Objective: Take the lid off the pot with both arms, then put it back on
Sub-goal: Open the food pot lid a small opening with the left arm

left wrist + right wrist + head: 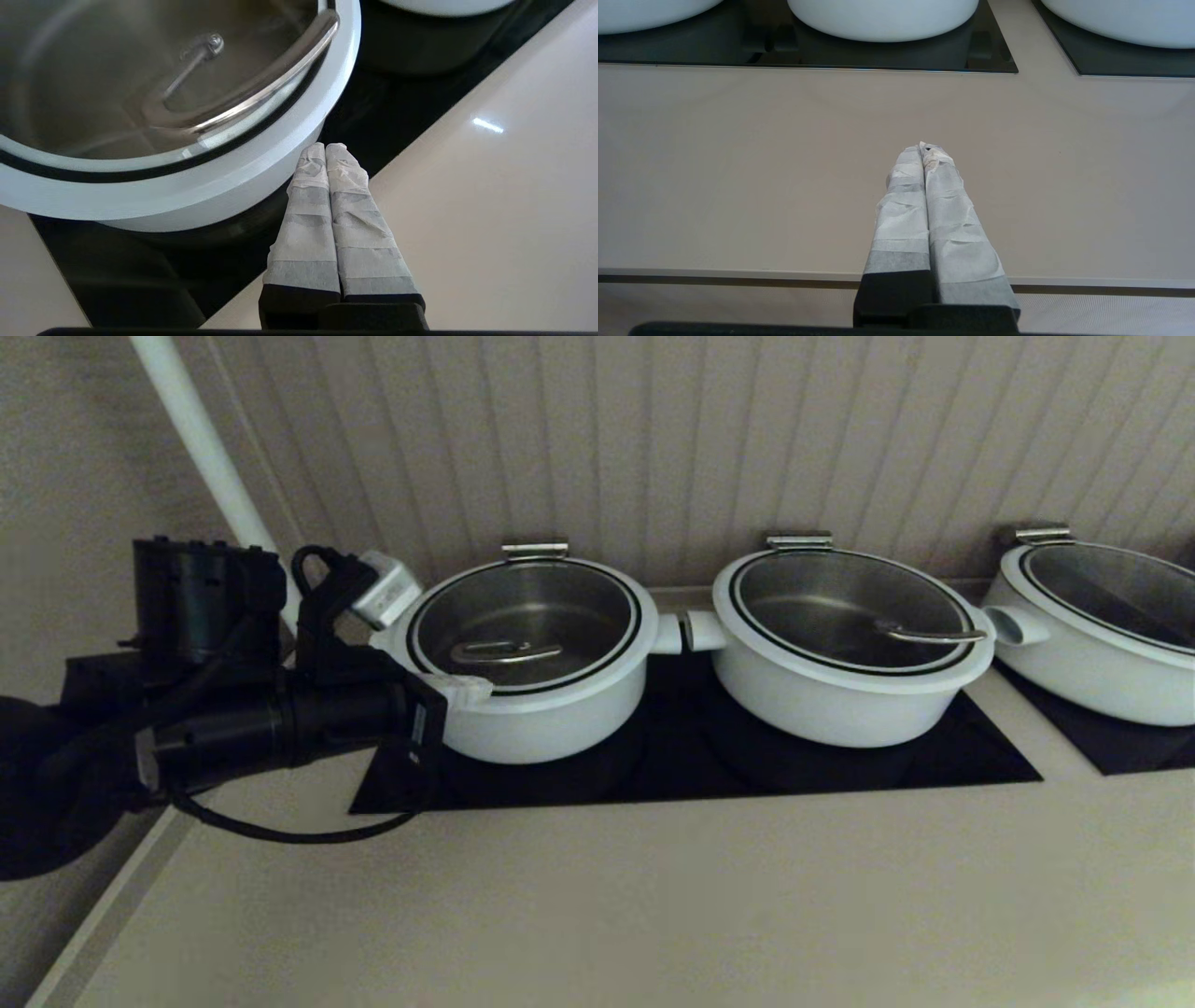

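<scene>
- Head view: the lid (pixel 525 627) sat flat on the pot (pixel 523 658), far left on the black mat (pixel 868 761). Its loop handle (pixel 504 652) ran left to right. The left gripper (pixel 464 690) touched the pot's front-left rim. A second pot (pixel 851 644) stood just beside, stub handles nearly meeting. Wide bare counter (pixel 653 896) lay in front.
- Left wrist view: the left gripper's fingers (pixel 308 210) were pressed together, holding nothing, tips at the pot's side wall.
- Right wrist view: the right gripper (pixel 926 150) was closed and empty, over the counter's front edge, well apart from the pots.
</scene>
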Robot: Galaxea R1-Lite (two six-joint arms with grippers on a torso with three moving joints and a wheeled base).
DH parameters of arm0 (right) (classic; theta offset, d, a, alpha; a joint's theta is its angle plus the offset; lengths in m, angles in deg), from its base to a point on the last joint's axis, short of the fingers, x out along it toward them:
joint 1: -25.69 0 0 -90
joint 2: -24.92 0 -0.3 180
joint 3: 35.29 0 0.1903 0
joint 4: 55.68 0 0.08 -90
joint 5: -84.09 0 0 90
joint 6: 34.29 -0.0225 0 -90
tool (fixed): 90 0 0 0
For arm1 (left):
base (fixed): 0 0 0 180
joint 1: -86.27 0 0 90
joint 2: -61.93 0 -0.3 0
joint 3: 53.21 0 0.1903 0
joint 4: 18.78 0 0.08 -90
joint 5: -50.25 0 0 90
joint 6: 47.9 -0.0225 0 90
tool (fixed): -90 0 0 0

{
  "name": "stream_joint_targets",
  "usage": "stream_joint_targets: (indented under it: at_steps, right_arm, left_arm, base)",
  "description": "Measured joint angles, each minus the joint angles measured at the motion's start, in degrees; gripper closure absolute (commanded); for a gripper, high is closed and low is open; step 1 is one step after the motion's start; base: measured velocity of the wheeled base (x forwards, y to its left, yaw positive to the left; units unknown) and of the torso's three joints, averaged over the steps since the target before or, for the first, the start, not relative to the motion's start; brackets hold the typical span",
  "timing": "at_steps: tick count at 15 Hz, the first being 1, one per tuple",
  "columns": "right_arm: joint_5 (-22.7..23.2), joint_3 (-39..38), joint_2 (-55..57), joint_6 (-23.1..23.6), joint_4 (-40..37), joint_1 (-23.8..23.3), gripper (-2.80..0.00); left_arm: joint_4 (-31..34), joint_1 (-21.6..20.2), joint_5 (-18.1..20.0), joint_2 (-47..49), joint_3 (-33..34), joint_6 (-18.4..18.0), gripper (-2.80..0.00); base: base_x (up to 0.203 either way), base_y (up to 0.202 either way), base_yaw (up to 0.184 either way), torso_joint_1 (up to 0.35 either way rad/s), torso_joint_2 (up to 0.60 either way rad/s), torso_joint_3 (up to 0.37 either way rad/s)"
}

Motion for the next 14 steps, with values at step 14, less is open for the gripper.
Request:
stream_joint_targets:
  at_steps: [14]
  right_arm:
    - [0.0, 0.0, 0.0, 0.0, 0.0, 0.0, 0.00]
  left_arm:
    - [-1.9, 0.1, -1.2, 0.7, 1.3, -0.1, 0.00]
  base:
    - [0.000, 0.000, 0.000, 0.000, 0.00, 0.000]
